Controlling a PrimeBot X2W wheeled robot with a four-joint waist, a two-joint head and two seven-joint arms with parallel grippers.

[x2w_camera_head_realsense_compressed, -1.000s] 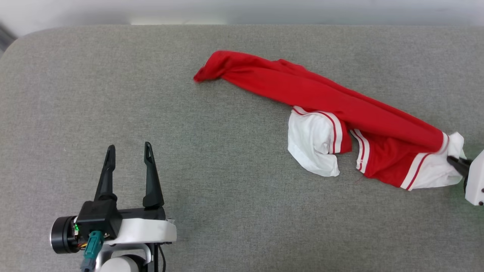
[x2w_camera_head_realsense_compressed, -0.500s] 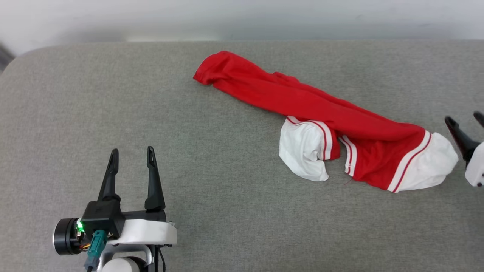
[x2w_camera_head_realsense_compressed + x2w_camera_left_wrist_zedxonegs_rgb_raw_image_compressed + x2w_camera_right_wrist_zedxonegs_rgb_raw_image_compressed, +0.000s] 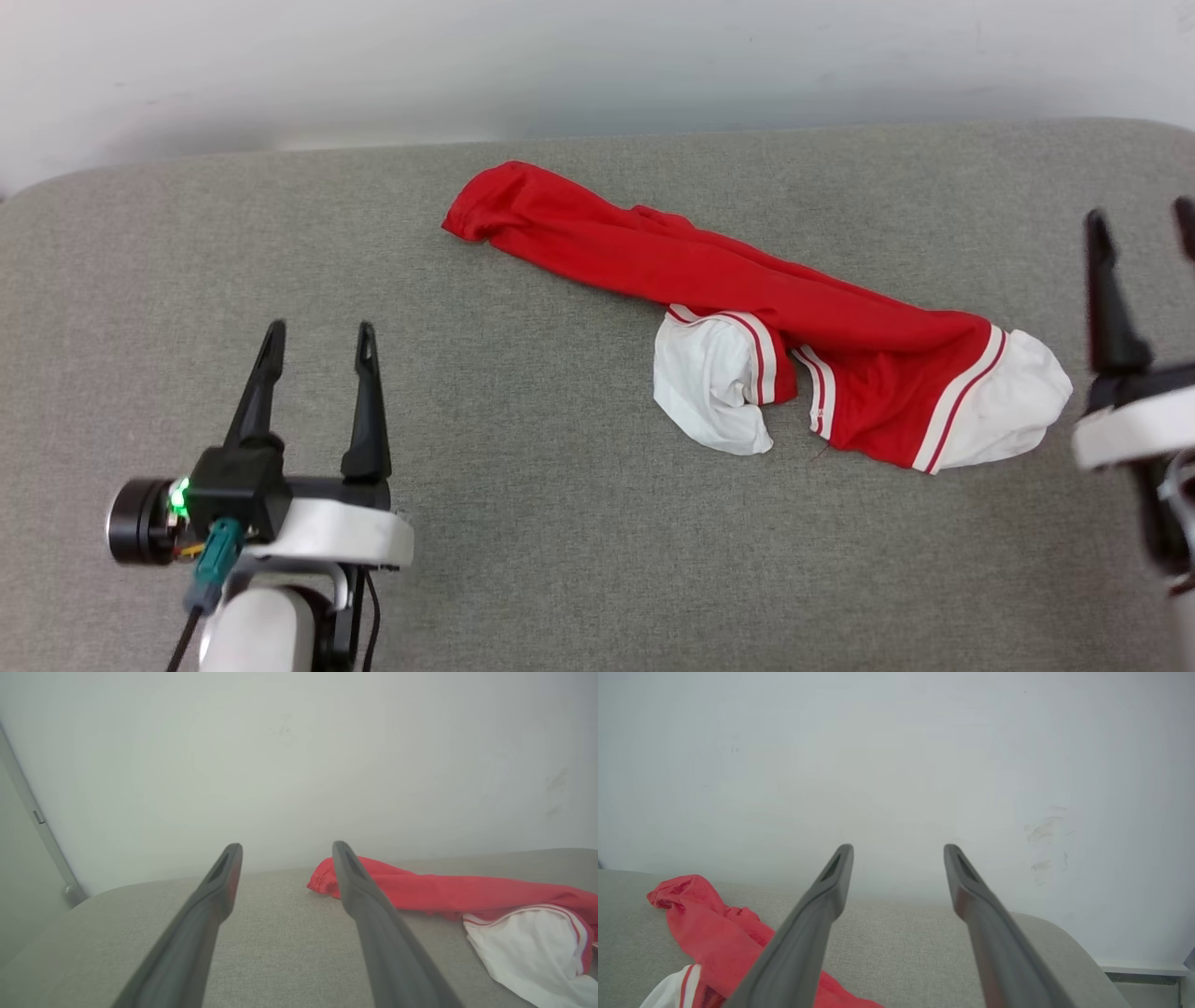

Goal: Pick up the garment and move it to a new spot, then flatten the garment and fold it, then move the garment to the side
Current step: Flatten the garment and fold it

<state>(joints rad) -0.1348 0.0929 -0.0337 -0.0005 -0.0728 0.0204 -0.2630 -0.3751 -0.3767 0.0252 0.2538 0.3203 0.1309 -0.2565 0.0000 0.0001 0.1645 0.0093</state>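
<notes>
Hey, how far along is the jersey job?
Likely done: the move to a new spot; the right hand, which pinched the white sleeve a second ago, has let go and stands open beside the garment. In hand: nothing; the left hand is open, apart from it. Left: flattening, since it lies bunched in a long roll on the grey surface, then folding and moving aside.

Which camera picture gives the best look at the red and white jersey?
The head view: it looks down on the whole jersey, bunched into a long slanting strip on the grey surface. The left wrist view shows one red end and a white sleeve; the right wrist view a red end and some white trim.
</notes>
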